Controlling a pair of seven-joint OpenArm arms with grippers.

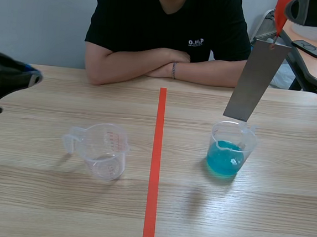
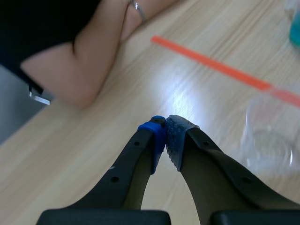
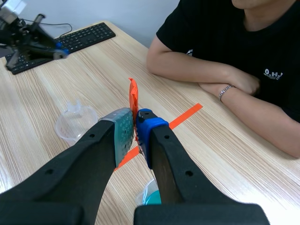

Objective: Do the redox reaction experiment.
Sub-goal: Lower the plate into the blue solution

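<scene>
A grey metal plate (image 1: pixel 256 82) hangs tilted from an orange-red tab (image 1: pixel 281 15). My right gripper (image 1: pixel 285 7) is raised at the back right and shut on that tab (image 3: pixel 133 96); its fingers (image 3: pixel 136 122) pinch it from both sides. The plate's lower end sits just above the rim of a clear cup of blue liquid (image 1: pixel 229 149), seen under the gripper (image 3: pixel 150 194). An empty clear measuring cup (image 1: pixel 103 149) stands left of the red line. My left gripper (image 1: pixel 31 77) hovers at the far left, shut on nothing (image 2: pixel 166 124), with the empty cup (image 2: pixel 269 140) ahead to its right.
A person's folded arms (image 1: pixel 157 66) rest on the table's far edge. A red tape line (image 1: pixel 155 168) runs down the middle. A black keyboard (image 3: pixel 70 40) lies on the table beyond the left arm (image 3: pixel 33 40). A phone (image 1: pixel 310 48) lies on a desk at back right.
</scene>
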